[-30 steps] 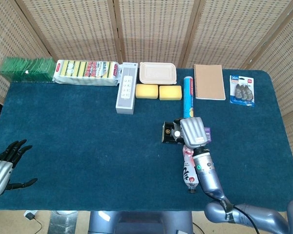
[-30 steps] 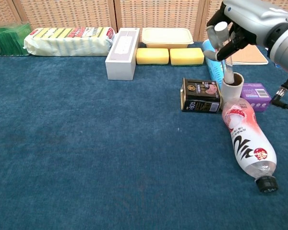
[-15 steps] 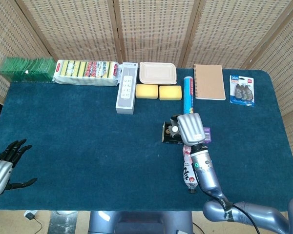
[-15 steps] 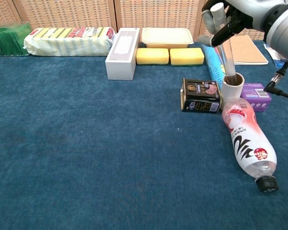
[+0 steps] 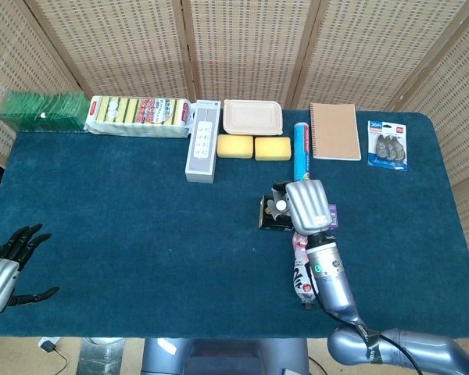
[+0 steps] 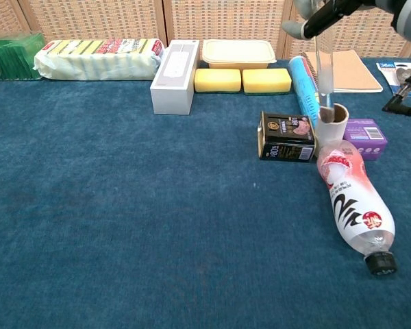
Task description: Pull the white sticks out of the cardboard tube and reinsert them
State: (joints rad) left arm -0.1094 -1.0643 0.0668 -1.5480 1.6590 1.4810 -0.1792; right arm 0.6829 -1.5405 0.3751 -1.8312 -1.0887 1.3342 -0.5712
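A short cardboard tube (image 6: 332, 123) stands upright between a dark box (image 6: 286, 137) and a purple box (image 6: 365, 138). A white stick (image 6: 323, 65) hangs almost wholly out of it, its lower tip just at the tube's mouth. My right hand (image 6: 320, 12) grips the stick's top at the upper edge of the chest view. In the head view that right hand (image 5: 305, 205) covers the tube. My left hand (image 5: 6, 260) hovers above the table's left edge with fingers spread and nothing in it.
A plastic bottle (image 6: 353, 205) lies on its side just in front of the tube. Behind stand a blue cylinder (image 6: 303, 86), two yellow sponges (image 6: 243, 80), a white box (image 6: 175, 66), a lidded container (image 6: 238, 51), a notebook (image 5: 334, 131) and a sponge pack (image 6: 97, 57).
My right hand has risen steadily, drawing the white stick up out of the tube until only its tip is at the mouth. The left hand has stayed put.
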